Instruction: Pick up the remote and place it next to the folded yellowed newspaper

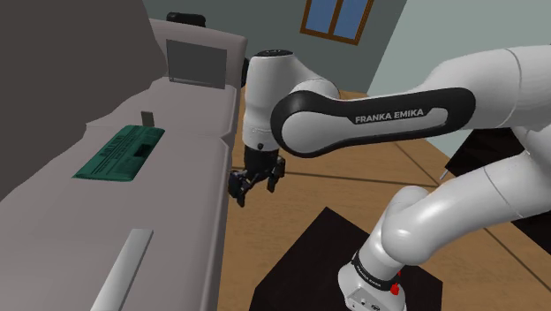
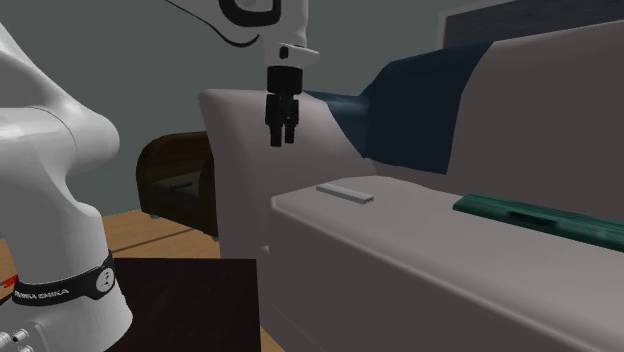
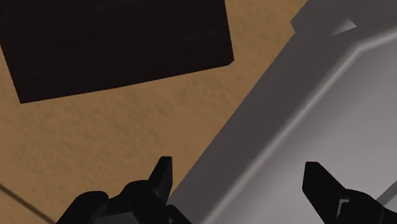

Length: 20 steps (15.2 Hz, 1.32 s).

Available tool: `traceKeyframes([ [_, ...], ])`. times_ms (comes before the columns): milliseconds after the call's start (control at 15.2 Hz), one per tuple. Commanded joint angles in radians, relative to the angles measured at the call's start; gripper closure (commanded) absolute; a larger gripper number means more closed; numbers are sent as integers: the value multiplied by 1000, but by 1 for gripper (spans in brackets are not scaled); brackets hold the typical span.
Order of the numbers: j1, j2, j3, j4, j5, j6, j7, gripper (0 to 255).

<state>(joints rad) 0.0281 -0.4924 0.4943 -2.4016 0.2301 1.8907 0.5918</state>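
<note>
One remote, one newspaper, one gripper. The remote's a plain pale grey bar lying flat on the grey sofa seat, well apart from the green folded newspaper, which has a small grey block upright at its far end. Gripper hangs over the sofa's edge, fingers spread, gripping nothing
</note>
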Motion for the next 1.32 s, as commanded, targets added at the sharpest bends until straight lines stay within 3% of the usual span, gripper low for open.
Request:
traceKeyframes([
  [0, -10, 64, 49, 26, 0, 48, 74, 0],
  [396, -50, 294, 192, 133, -78, 180, 319, 0],
  [726, -54, 537, 268, 264, -252, 255, 570, 0],
  [924, -9, 689, 263, 363, -378, 271, 720, 0],
  [1254, 120, 916, 193, 562, -534, 260, 907, 0],
])
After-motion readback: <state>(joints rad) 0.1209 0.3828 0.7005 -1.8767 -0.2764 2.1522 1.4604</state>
